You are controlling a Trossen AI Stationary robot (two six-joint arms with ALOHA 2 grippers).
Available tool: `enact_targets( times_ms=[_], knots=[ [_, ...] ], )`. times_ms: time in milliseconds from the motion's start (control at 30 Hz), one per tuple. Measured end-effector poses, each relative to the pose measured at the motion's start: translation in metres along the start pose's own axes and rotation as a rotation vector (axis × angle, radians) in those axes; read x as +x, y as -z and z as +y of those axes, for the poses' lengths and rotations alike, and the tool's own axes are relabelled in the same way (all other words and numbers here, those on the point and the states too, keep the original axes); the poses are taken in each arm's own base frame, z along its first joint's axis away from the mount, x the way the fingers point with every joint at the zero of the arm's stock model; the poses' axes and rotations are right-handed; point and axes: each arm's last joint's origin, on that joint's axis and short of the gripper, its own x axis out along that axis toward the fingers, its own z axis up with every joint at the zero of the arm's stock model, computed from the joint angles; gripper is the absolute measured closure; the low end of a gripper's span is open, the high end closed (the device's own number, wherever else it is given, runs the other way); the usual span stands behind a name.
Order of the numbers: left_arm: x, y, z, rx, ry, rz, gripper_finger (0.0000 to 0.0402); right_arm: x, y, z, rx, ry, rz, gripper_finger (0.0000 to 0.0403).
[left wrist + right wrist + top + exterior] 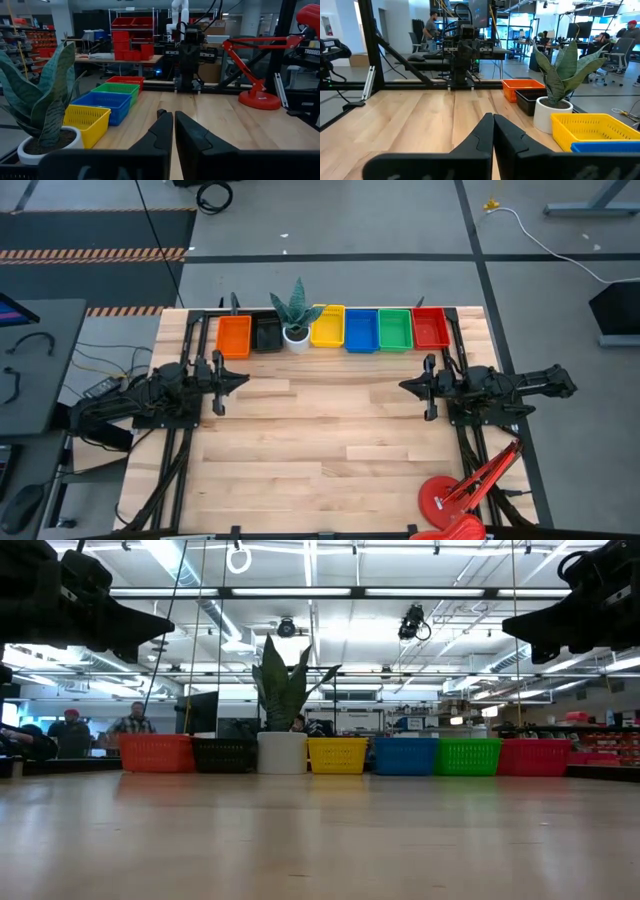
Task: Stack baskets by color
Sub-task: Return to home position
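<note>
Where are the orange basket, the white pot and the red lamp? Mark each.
orange basket (pixel 234 337), high view, its inside floor.
white pot (pixel 282 753), low view, its front wall.
red lamp (pixel 436 505), high view, its round base.

The left gripper (pixel 240 380) and right gripper (pixel 406 386) are matte black, with tapered fingers (pixel 160 134) on angular jointed arms.

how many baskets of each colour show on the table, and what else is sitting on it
orange basket: 1
black basket: 1
yellow basket: 1
blue basket: 1
green basket: 1
red basket: 1
potted plant: 1
red clamp lamp: 1
total: 8
Each colour shows as one footprint from above; nested layers cannot be counted.
</note>
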Motion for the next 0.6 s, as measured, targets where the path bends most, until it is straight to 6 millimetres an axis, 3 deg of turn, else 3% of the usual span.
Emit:
enact_targets(
  times_ms=[300, 600],
  knots=[
    [0.000, 0.000, -0.001, -0.001, 0.007, -0.005, 0.0366, 0.000, 0.000, 0.000, -0.001, 0.000, 0.000, 0.0390],
    [-0.001, -0.001, -0.018, -0.014, 0.167, -0.007, 0.0376, 0.000, 0.000, 0.003, 0.000, -0.036, -0.002, 0.0391]
  ],
)
